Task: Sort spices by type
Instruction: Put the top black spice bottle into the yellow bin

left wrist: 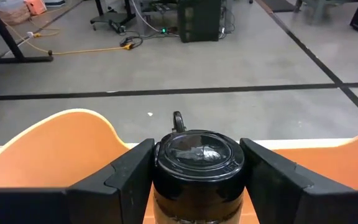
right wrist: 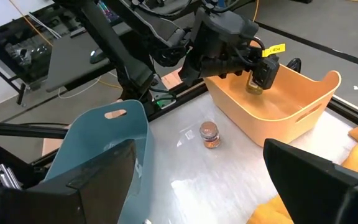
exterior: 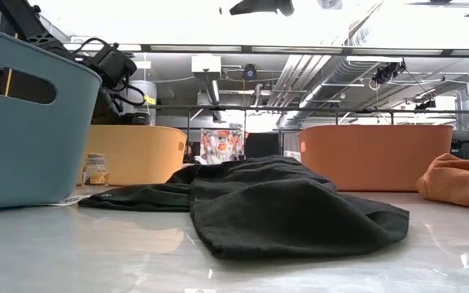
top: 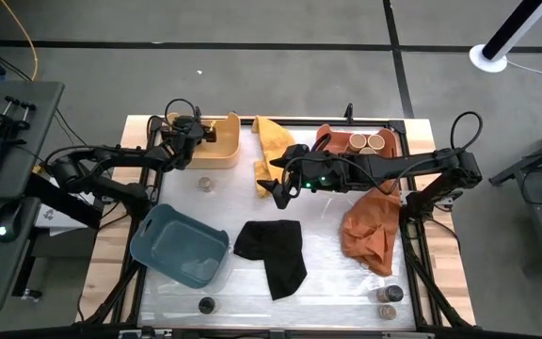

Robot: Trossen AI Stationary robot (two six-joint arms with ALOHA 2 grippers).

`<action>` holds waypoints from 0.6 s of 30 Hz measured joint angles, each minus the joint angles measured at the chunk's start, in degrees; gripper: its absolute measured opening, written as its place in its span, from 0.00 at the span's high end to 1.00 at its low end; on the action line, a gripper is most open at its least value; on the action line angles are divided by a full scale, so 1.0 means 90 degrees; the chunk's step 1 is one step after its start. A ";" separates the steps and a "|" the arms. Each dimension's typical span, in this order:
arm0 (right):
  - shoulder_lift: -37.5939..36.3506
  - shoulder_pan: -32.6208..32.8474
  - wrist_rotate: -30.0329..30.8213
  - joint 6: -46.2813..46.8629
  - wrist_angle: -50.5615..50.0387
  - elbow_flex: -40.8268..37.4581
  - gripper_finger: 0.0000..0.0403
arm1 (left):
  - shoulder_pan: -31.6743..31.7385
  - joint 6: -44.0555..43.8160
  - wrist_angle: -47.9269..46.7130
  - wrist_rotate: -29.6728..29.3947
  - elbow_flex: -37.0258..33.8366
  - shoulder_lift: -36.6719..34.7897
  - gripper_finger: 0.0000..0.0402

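My left gripper point(right wrist: 254, 79), upper centre of the right wrist frame, clamps a black-lidded spice jar point(left wrist: 197, 163) above the yellow tray point(right wrist: 284, 106), inside its rim. My right gripper point(top: 273, 186), mid-table, jaws wide, holds nothing. Wood-lidded jar point(right wrist: 210, 134) stands betw. yellow & blue tray point(right wrist: 107, 146).

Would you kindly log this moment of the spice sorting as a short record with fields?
left pincer: shut on a black-lidded jar, held over the yellow tray
right pincer: open, holding nothing, over the table's middle beside the yellow cloth
coral tray: holds three tan-lidded jars
blue tray: upright on its base, no jar visible inside
loose jars: one tan-lidded jar near the yellow tray; one dark-lidded jar at the near edge; two at the near right corner
cloths: black cloth, rust-orange cloth, yellow cloth
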 joint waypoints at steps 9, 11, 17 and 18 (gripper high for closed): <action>0.0000 0.0022 0.0000 0.0001 -0.0032 0.0000 0.14 | 0.0058 -0.0382 -0.0011 -0.0021 0.0000 0.0000 0.47; 0.0000 0.0022 -0.0002 0.0040 -0.0054 0.0000 0.14 | 0.0058 -0.0361 0.0061 -0.0053 0.0000 0.0000 0.47; 0.0000 0.0022 -0.0002 0.0049 -0.0063 0.0000 0.14 | 0.0066 0.0234 0.0224 -0.0111 0.0005 0.0148 0.47; 0.0000 0.0023 -0.0002 0.0053 -0.0062 0.0000 0.14 | 0.0066 0.0273 0.0224 -0.0124 0.0005 0.0222 0.47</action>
